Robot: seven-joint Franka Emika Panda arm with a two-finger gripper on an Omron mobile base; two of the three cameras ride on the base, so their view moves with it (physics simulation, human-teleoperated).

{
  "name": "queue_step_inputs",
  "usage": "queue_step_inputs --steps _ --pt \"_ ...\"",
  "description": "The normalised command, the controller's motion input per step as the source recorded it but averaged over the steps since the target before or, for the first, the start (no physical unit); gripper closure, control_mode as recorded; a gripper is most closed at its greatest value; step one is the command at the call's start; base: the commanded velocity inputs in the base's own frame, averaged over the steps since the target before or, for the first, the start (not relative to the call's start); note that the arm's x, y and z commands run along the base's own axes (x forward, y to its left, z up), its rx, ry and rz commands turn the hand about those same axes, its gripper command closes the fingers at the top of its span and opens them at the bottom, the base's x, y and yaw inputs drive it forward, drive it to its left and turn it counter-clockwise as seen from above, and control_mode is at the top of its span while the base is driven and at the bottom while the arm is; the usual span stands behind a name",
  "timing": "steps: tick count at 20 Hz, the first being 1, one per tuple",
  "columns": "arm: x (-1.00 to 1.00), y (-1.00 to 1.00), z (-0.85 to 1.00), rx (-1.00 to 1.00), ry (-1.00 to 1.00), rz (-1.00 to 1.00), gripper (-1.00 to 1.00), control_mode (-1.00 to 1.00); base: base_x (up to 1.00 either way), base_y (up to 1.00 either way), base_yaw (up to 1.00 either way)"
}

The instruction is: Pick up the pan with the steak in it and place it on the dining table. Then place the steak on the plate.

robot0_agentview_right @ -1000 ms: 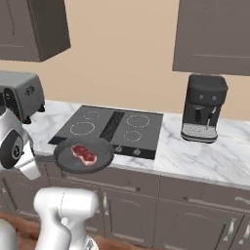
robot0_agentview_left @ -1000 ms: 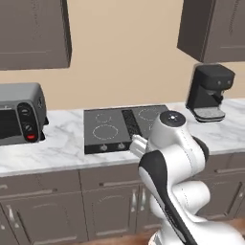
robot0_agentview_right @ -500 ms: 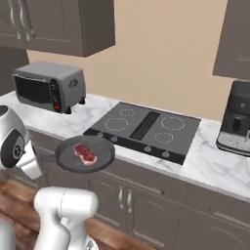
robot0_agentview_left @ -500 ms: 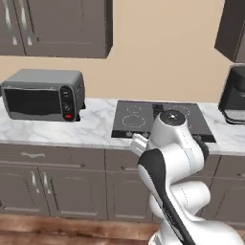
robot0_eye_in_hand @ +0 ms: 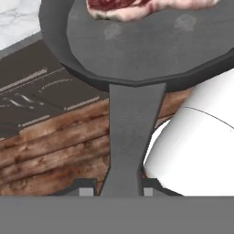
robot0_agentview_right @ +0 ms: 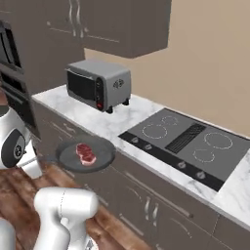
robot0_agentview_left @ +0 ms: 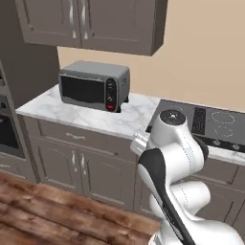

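Note:
The pan is a dark grey round frying pan held level in the air in front of the counter's cabinets. Its handle runs down to my gripper, which is shut on the handle's end. The steak, a red slab with pale marbling, lies inside the pan; in the hand view the steak sits at the far side of the pan. In the left base view my arm covers the pan. The dining table and the plate are out of view.
A grey toaster oven stands on the marble counter, left of the black cooktop. Grey cabinets hang above and run below. A tall oven column stands at the far left. Wooden floor lies below.
The whole scene has slid to the right, so the base has moved; the coffee machine has left the picture and a tall oven column has come in. The pan stays in my grip with the steak.

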Motion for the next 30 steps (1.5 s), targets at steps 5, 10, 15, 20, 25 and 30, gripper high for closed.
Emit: queue_step_inputs --steps 5,10,15,20,25,30 --pt "0.00 0.00 0.00 0.00 0.00 0.00 1.00 1.00 -0.04 0.00 0.50" --pt "0.00 0.00 0.00 0.00 0.00 0.00 1.00 1.00 -0.04 0.00 0.50" --pt "0.00 0.00 0.00 0.00 0.00 0.00 1.00 1.00 -0.04 0.00 0.50" --pt "0.00 0.00 0.00 0.00 0.00 0.00 1.00 1.00 -0.04 0.00 0.50" --pt "0.00 0.00 0.00 0.00 0.00 0.00 1.00 1.00 -0.04 0.00 0.50" --pt "0.00 0.00 0.00 0.00 0.00 0.00 1.00 1.00 -0.04 0.00 0.50"
